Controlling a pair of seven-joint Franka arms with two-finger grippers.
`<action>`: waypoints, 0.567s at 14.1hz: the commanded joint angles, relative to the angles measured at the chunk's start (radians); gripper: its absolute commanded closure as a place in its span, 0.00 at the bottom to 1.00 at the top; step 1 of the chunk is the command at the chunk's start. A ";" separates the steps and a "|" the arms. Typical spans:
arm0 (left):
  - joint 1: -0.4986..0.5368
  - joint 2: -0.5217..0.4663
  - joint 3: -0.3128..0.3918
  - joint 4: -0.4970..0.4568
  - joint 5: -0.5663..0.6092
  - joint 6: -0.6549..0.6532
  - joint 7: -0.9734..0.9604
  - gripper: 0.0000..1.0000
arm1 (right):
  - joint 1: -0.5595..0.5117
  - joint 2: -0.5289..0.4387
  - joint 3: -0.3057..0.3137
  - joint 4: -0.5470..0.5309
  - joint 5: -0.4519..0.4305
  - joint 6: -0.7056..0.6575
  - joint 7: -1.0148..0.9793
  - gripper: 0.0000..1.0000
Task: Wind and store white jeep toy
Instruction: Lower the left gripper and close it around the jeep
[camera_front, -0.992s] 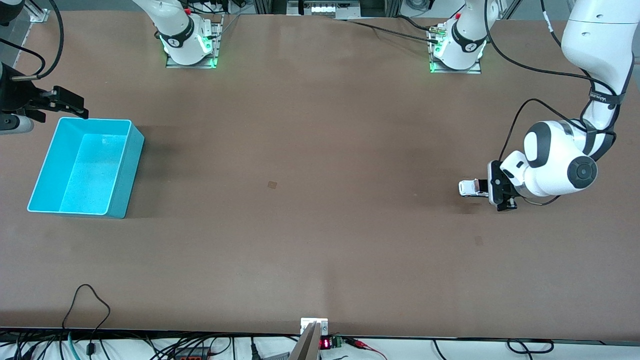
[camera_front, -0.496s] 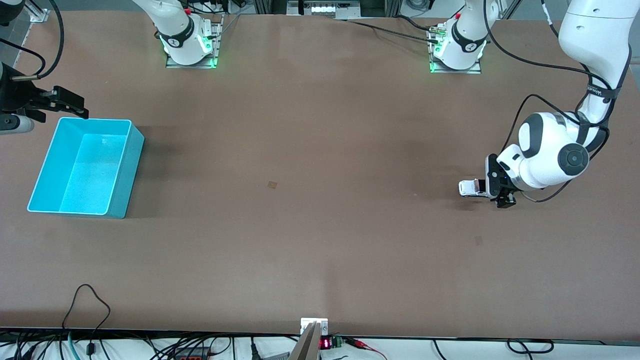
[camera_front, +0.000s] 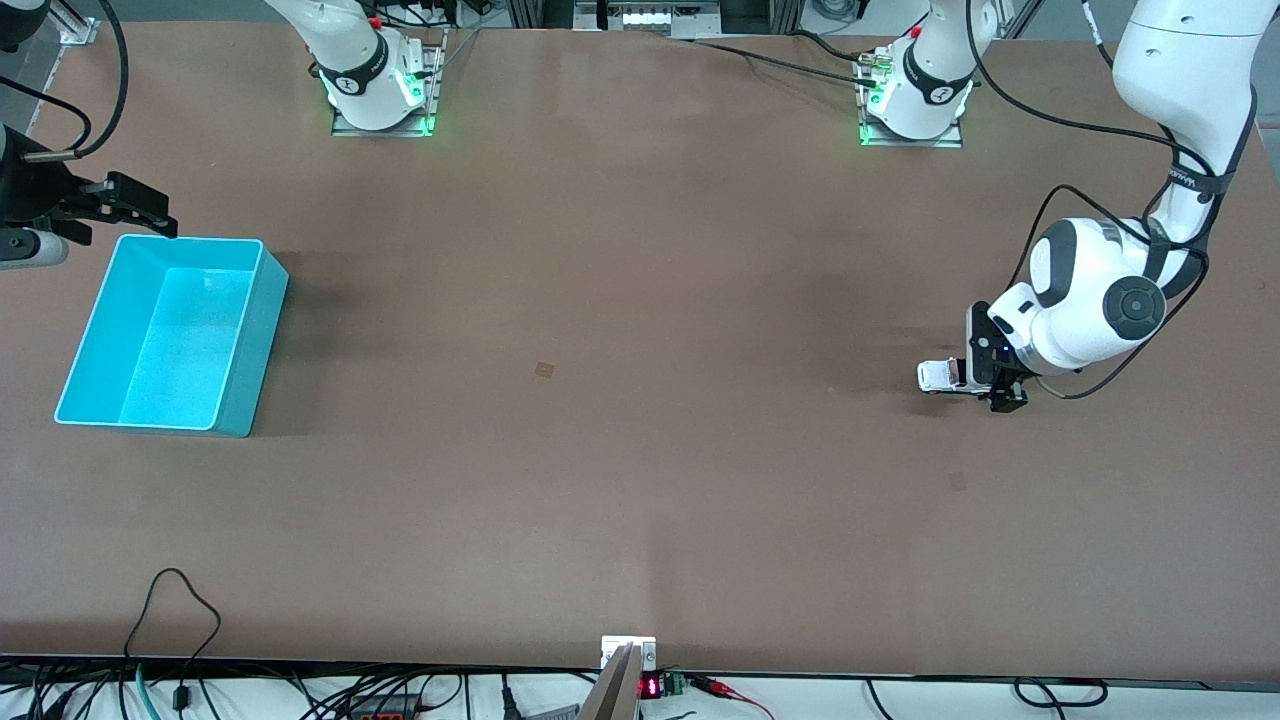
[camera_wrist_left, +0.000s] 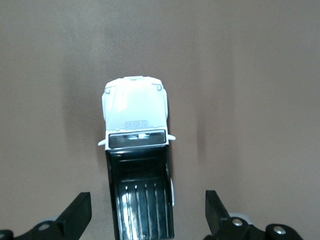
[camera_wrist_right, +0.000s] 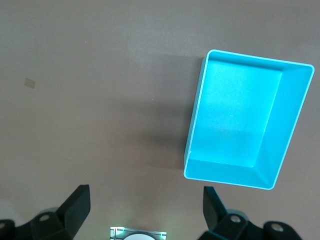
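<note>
Small white jeep toy with black roof stands on the brown table, its rear between the left gripper's spread, non-touching fingers. Right gripper waits with fingers apart by the cyan plastic bin.

Open cyan bin on brown table, toward right arm's end

Both arms out over the tabletop, pincers spread wide.
The left arm bends down from its base to the tabletop's left-arm end, its left pincer low, pointing straight down and holding nothing, fingers parted. The right arm waits at the right-arm edge, its right pincer raised, fingers apart and empty.
</note>
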 joint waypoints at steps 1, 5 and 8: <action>0.007 -0.032 -0.011 -0.035 0.017 0.011 0.012 0.02 | 0.005 0.004 -0.001 0.015 0.006 -0.004 0.010 0.00; 0.007 -0.025 -0.025 -0.038 0.015 0.034 0.012 0.05 | 0.005 0.004 0.000 0.015 0.008 -0.005 0.010 0.00; 0.007 -0.022 -0.025 -0.038 0.015 0.034 0.012 0.10 | 0.005 0.004 0.000 0.015 0.008 -0.004 0.010 0.00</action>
